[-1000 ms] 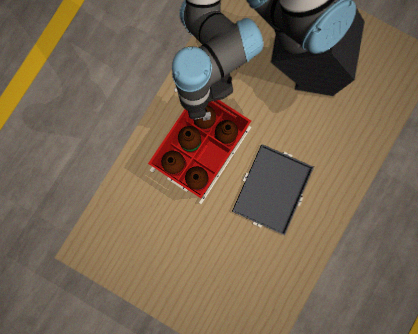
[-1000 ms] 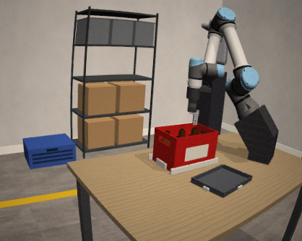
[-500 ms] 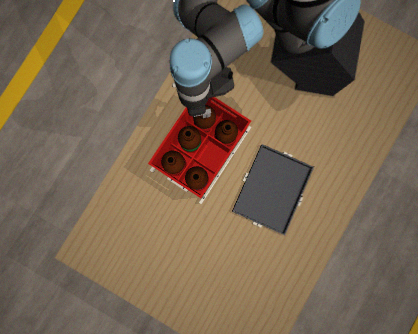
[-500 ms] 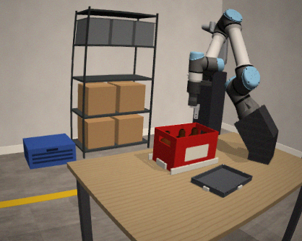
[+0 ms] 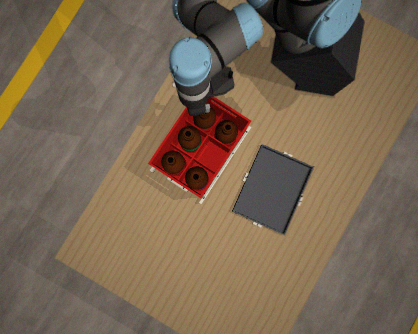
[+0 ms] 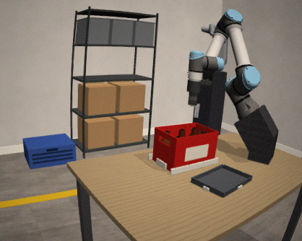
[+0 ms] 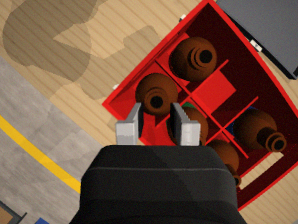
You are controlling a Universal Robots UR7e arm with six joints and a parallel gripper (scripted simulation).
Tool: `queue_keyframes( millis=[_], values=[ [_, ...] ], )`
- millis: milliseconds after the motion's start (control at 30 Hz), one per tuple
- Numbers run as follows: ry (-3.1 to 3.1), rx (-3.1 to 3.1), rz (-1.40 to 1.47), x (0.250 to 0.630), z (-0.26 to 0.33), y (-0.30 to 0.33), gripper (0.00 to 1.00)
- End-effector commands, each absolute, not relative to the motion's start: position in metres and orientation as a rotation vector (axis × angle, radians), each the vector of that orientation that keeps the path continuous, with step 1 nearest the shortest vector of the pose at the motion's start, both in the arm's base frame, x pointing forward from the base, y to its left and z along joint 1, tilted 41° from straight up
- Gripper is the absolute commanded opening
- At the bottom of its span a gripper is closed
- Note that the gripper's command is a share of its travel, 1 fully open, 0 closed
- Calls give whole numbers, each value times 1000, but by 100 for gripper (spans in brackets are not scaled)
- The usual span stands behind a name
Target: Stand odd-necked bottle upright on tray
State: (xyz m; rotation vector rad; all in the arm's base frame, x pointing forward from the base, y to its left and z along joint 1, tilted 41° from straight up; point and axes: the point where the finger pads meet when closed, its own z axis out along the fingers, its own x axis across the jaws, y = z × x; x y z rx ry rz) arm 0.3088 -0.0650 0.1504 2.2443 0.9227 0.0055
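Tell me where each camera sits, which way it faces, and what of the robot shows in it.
Top: overhead, looking straight down on the table; shows arm links and base above the red crate.
Exterior: off the table's front, looking across it to the shelf rack; shows the whole arm.
Wrist: on the arm's end, looking down past the pincer at a bottle.
Shared: all three show the crate and the grey tray.

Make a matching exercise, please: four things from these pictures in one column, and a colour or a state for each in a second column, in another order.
1. crate
2. tray
3. gripper
4. toolbox

a. blue, on the floor
b. red, holding five bottles
c. dark grey, with nothing on it
d. above a bottle's neck, fingers half closed

Pairs: 1-b, 2-c, 3-d, 4-a
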Motion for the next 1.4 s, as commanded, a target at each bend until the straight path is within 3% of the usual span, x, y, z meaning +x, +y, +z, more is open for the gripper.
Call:
queue_keyframes(
  millis=[0, 867, 1367],
  values=[
    [922, 2244, 7, 309, 151, -65, 0],
    [922, 2244, 7, 309, 150, -64, 0],
    [923, 2241, 6, 317, 100, 0, 0]
  ],
)
